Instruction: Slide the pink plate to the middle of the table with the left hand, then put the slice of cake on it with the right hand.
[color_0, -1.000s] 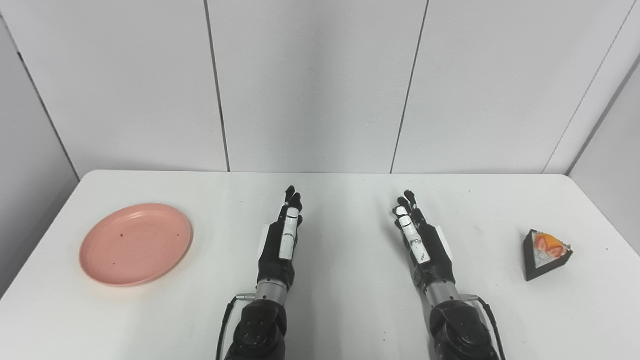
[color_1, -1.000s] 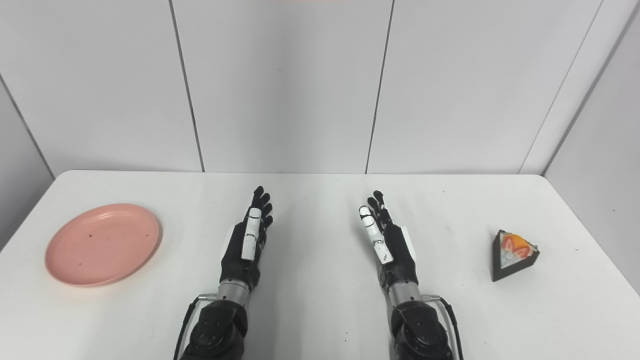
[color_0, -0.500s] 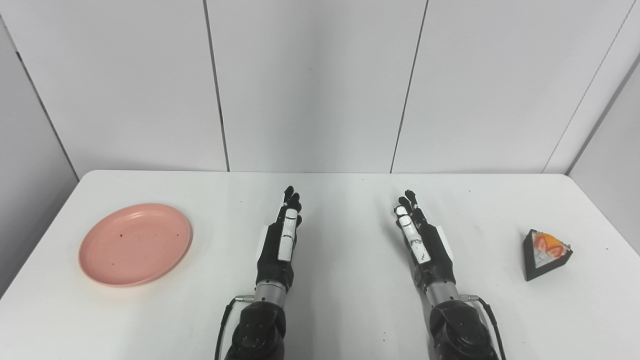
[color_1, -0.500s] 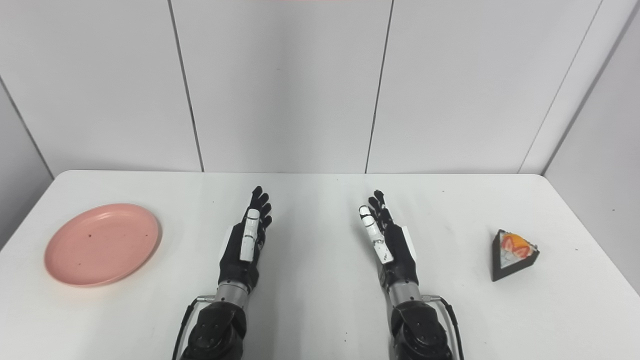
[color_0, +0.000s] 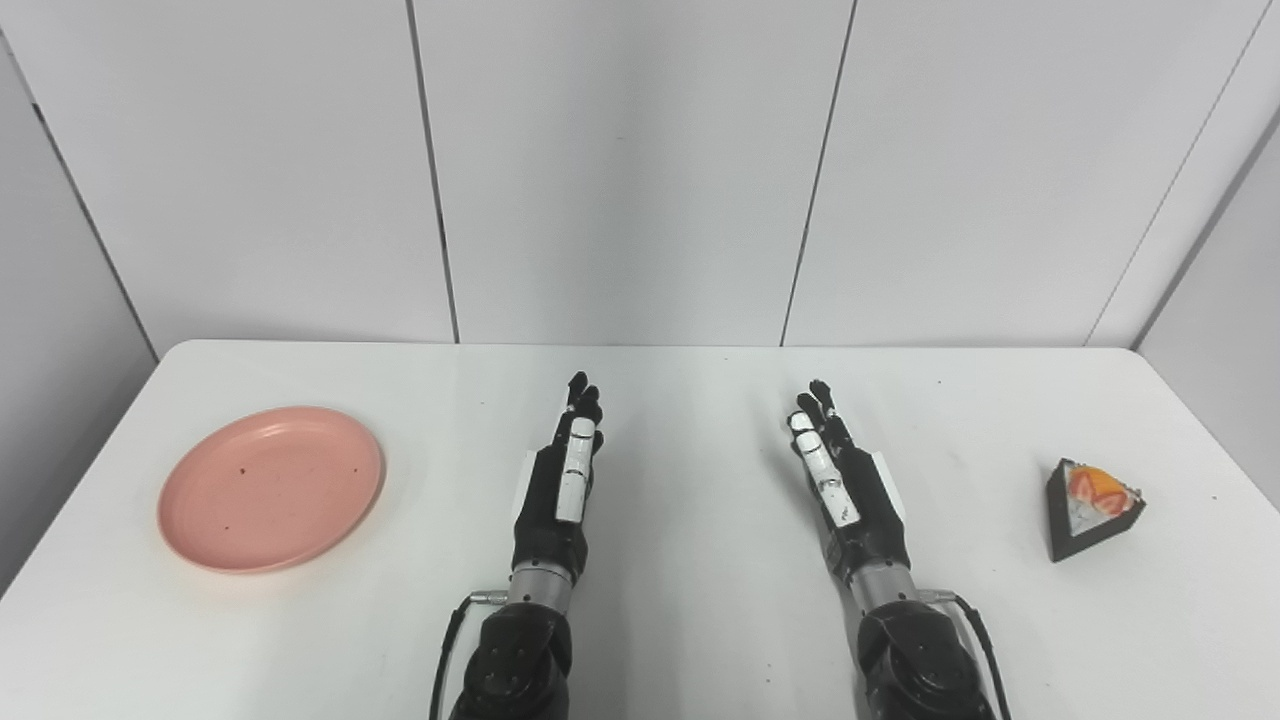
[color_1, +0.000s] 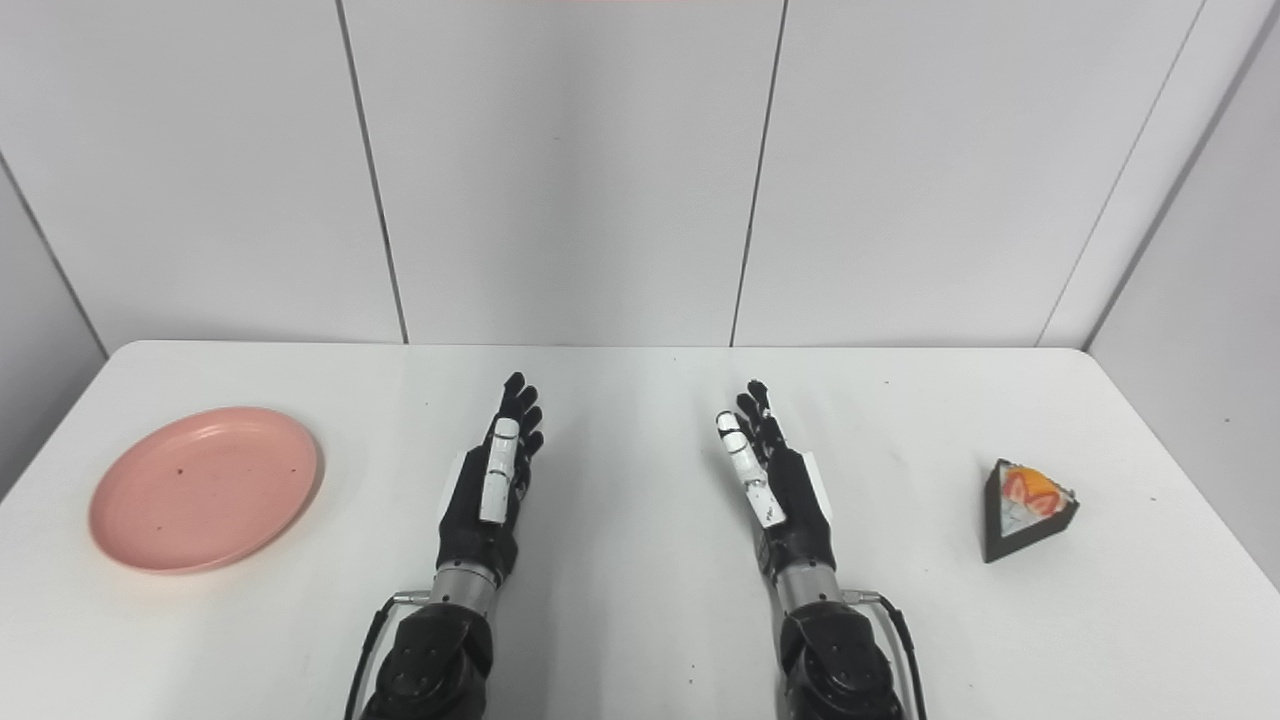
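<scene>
The round pink plate (color_0: 271, 487) sits flat on the far left side of the white table (color_0: 690, 400), with nothing on it. The small dark slice of cake with orange and red fruit on top (color_0: 1092, 507) sits far over on the right side. Between them, the two black robot hands wait side by side near the middle.

The left hand (color_0: 562, 480) holds nothing, and its fingers (color_0: 584, 402) point straight out. The right hand (color_0: 842, 480) is the same (empty, fingers out flat). Neither touches the plate or the cake.

The plate comes first, I think. The left hand should reach left, rest lightly on the plate's rim, and push slowly and low so the plate slides and does not tip.
</scene>
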